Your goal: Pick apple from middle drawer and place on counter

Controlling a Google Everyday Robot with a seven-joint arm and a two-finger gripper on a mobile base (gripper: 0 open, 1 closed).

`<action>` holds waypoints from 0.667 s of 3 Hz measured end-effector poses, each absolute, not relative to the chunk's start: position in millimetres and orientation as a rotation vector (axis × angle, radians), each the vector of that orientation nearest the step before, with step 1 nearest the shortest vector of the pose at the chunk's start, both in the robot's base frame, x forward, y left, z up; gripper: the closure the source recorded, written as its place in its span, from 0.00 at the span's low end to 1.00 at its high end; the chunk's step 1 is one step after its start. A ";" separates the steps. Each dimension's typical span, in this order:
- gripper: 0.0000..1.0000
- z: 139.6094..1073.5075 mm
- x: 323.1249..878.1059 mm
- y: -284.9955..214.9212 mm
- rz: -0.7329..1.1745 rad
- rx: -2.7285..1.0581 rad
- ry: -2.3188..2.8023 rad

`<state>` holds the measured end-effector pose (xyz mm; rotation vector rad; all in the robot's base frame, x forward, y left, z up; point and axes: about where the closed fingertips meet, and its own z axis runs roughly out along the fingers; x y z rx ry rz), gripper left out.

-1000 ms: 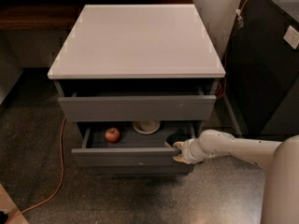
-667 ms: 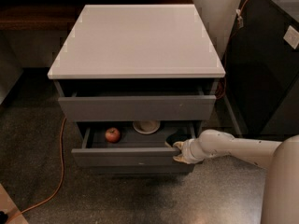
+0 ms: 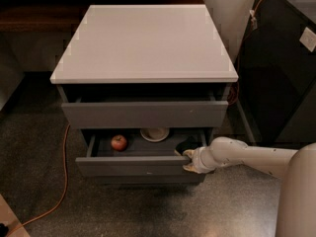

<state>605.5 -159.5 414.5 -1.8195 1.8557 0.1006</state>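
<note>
The middle drawer (image 3: 133, 166) is pulled out below the slightly open top drawer. Inside it, near the left, lies the small red apple (image 3: 118, 142). My gripper (image 3: 189, 160) is at the right end of the drawer's front panel, at its top edge, well to the right of the apple. The white arm reaches in from the right. The light-grey counter (image 3: 145, 41) tops the cabinet and has nothing on it.
A white shallow bowl (image 3: 154, 133) sits at the back of the middle drawer, right of the apple. An orange cable (image 3: 63, 181) runs over the floor at the left. A dark cabinet (image 3: 281, 68) stands to the right, and a dark wooden shelf (image 3: 29, 21) behind left.
</note>
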 end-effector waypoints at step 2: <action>0.61 414.4 605.4 -159.5 0.101 -1.819 1.856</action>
